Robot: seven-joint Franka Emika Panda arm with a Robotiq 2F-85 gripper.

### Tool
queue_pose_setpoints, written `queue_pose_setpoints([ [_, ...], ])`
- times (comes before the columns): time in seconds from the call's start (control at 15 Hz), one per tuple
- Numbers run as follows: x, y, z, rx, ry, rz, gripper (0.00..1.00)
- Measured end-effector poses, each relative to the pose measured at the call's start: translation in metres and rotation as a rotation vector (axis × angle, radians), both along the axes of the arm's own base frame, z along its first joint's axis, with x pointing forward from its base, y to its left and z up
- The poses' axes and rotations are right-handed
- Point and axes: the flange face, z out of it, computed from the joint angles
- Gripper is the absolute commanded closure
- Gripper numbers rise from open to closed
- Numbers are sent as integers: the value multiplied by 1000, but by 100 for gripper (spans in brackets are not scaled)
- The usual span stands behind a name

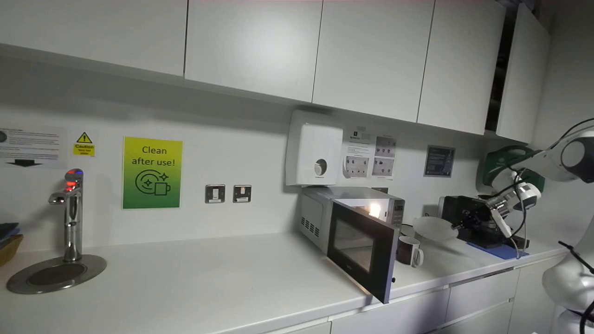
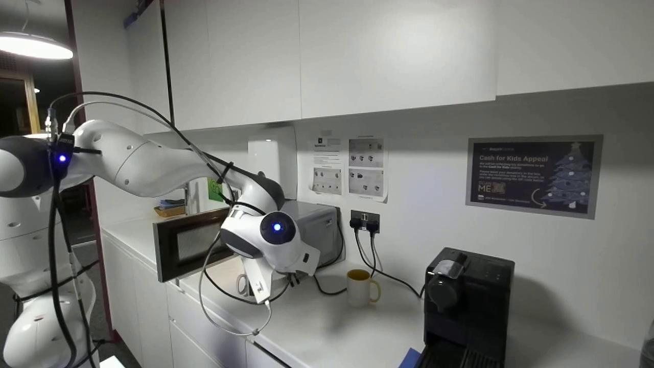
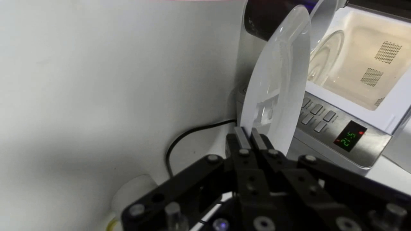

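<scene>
stretching beneath the arm (image 2: 153, 163), the worktop (image 1: 195, 278) bore the microwave (image 1: 320, 218), its door (image 1: 364, 250) wide open. beside that, a white plate (image 3: 277, 80) was tilted above the worktop, its rim pinched in the clenched hand (image 3: 249, 136), a dark mug (image 1: 407, 253) near. the step looked like carrying the plate; the next move likely called for a steady grip, clear of mug and door. in an exterior view the arm hid most or all of the plate; the wrist view cut off the mug.

The arm (image 2: 148, 166) arches out and down, its pincer (image 3: 249, 134) pinched together
</scene>
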Motion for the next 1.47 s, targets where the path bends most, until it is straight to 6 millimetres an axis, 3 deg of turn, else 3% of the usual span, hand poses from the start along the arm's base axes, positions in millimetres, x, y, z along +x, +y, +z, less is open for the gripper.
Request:
queue_pose_setpoints([
  [0.27, 10, 31, 25, -3, -38, 49, 99],
  [0.8, 34, 127, 55, 86, 36, 77, 99],
  [1.47, 37, 229, 38, 68, 171, -41, 99],
])
